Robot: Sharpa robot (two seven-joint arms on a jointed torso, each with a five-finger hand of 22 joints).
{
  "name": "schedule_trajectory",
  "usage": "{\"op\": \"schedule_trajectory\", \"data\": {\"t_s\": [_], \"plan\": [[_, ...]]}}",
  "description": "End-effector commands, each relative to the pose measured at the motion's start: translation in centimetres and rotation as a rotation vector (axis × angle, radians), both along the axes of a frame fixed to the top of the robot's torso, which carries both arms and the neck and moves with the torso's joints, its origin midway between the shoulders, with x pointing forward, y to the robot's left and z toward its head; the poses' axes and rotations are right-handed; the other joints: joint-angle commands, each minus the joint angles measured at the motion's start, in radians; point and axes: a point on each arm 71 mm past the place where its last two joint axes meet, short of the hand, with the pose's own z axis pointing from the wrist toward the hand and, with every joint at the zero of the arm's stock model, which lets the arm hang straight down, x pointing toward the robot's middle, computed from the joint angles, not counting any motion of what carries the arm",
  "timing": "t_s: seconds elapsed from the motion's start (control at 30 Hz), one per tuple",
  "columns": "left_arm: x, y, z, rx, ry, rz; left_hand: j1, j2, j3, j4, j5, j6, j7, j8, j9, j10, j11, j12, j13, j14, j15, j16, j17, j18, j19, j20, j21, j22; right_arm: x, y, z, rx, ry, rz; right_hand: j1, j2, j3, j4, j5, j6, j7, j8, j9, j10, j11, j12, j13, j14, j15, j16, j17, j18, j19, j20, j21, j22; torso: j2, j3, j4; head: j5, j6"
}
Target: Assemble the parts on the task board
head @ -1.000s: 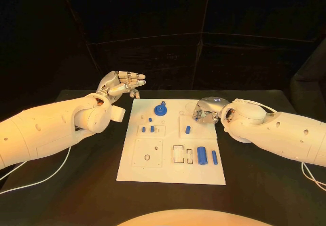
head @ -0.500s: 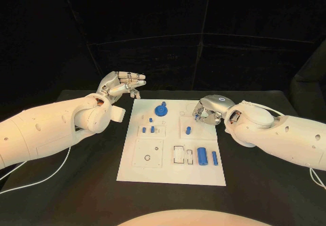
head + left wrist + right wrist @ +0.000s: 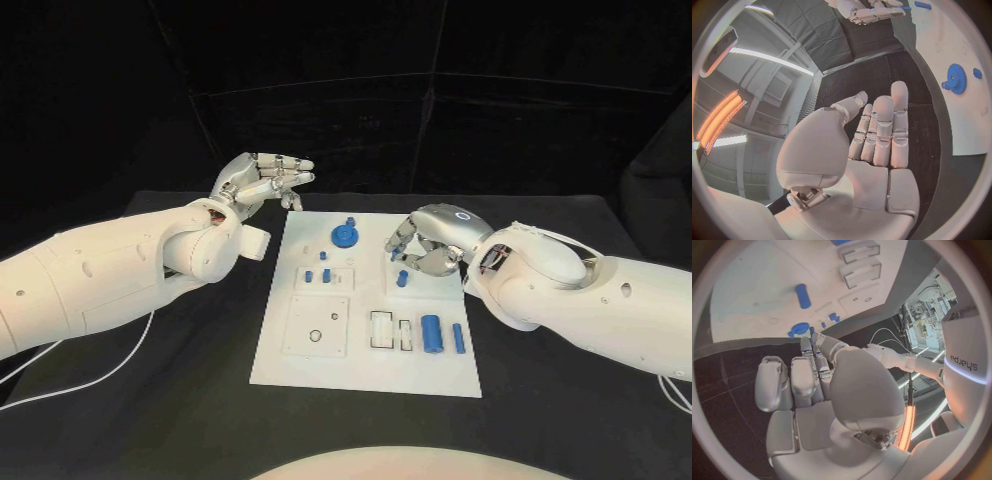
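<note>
The board (image 3: pixel 289 372) lies in the middle of the black table (image 3: pixel 130 400), with blue parts set out on it. A gear (image 3: pixel 345 236) is seen near the far edge, three small pegs (image 3: pixel 325 274) sit in the left middle, and a short cylinder (image 3: pixel 402 278) lies in the right middle. Nearer the robot, a thick cylinder (image 3: pixel 430 334) and a thin pin (image 3: pixel 457 338) lie side by side, just beside two white rectangular frames (image 3: pixel 382 329).

The right hand (image 3: pixel 428 241) is held over the far right part of the board, its fingers curled downward. The short cylinder lies just below and beside the fingertips (image 3: pixel 400 256); it is not touched. In the right wrist view the fingers (image 3: pixel 792 385) are seen bent in over the palm with a small blue part held at their tips, and the cylinder (image 3: pixel 803 295) lies apart from them on the board (image 3: pixel 748 305).

The left hand (image 3: pixel 261 181) is raised off the board's far left corner, turned on its side, fingers loosely extended and close together, holding nothing. In the left wrist view its fingers (image 3: pixel 882 132) are well apart from the gear (image 3: pixel 957 79).
</note>
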Motion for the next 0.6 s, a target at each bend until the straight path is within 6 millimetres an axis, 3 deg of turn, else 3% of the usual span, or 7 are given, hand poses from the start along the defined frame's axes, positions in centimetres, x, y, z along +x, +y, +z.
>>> {"op": "schedule_trajectory", "data": {"t_s": [0.03,0.3,0.6], "plan": [[0.0,-0.4,0.2,-0.013,-0.003,-0.015,-0.014,0.0,-0.009,0.002,0.004,-0.006,0.0,0.004,-0.001,-0.007,-0.002,0.005,-0.001,-0.005,0.001,-0.003,-0.002,0.013,-0.006,0.002,-0.005,-0.002,-0.7,1.7,0.6,0.052,-0.003,0.05,-0.01,-0.001,0.008,0.0,0.003,0.005,0.003,-0.001,0.0,0.007,0.0,0.001,-0.001,0.02,-0.005,0.006,0.0,-0.018,0.005,-0.001,0.005,0.002,0.002,0.0004,0.0027,0.01,-0.004],[-0.1,-1.0,0.2,-0.017,-0.002,-0.028,-0.016,0.0,-0.013,0.003,0.004,-0.008,0.0,0.005,-0.001,-0.01,-0.002,0.008,-0.001,-0.005,0.002,-0.002,-0.003,0.013,-0.006,0.003,-0.007,-0.003,-2.0,6.1,-0.4,0.06,0.019,0.156,-0.013,-0.003,0.012,-0.001,0.002,0.004,0.003,-0.002,-0.001,0.006,0.0,0.001,-0.001,0.02,-0.005,0.006,-0.002,-0.017,0.003,-0.001,0.004,-0.001,0.002,-0.0025,0.0012,0.029,-0.015],[-0.1,-1.2,0.1,-0.018,-0.001,-0.032,-0.016,0.0,-0.015,0.003,0.004,-0.008,0.0,0.006,0.0,-0.011,-0.002,0.009,-0.001,-0.006,0.002,-0.002,-0.006,0.013,-0.006,0.003,-0.008,-0.003,-2.6,8.6,-3.5,0.015,0.048,0.204,-0.014,-0.004,0.015,-0.003,0.003,0.002,0.004,-0.002,-0.001,0.004,0.001,0.0,-0.001,0.02,-0.004,0.006,-0.003,-0.017,0.003,-0.001,0.004,-0.002,0.003,0.0006,-0.0001,0.045,-0.024]]}}
